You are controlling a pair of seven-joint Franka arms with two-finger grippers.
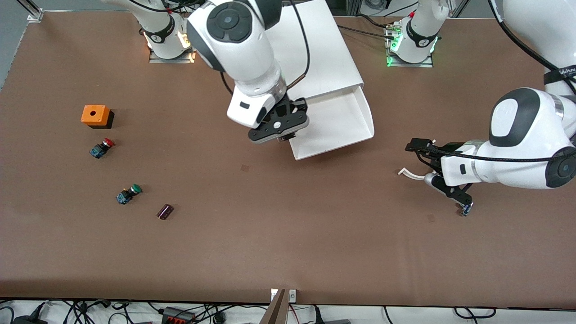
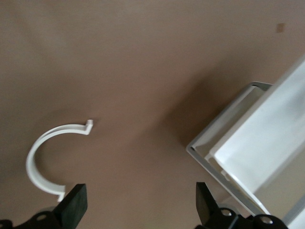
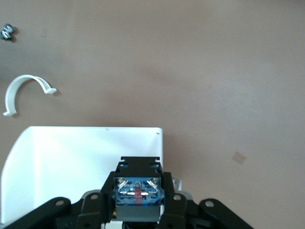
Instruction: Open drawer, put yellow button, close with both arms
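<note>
The top drawer (image 1: 366, 118) of the white cabinet (image 1: 315, 45) stands pulled open, and its tray is bare. My right gripper (image 1: 280, 128) hangs over the open drawer's corner toward the right arm's end, shut on a pushbutton. In the right wrist view the button (image 3: 137, 192) shows its black-blue body and metal contacts between the fingers; its cap is hidden. The drawer (image 3: 71, 162) lies under it there. My left gripper (image 1: 438, 174) is high over the table toward the left arm's end, open and empty (image 2: 139, 210). No yellow cap shows anywhere.
A white C-shaped clip (image 1: 410, 174) lies by the left gripper, with a small metal part (image 1: 465, 209) close by. Toward the right arm's end lie an orange box (image 1: 96, 115), a red-capped button (image 1: 102, 147), a green-capped button (image 1: 128, 193) and a dark cylinder (image 1: 164, 211).
</note>
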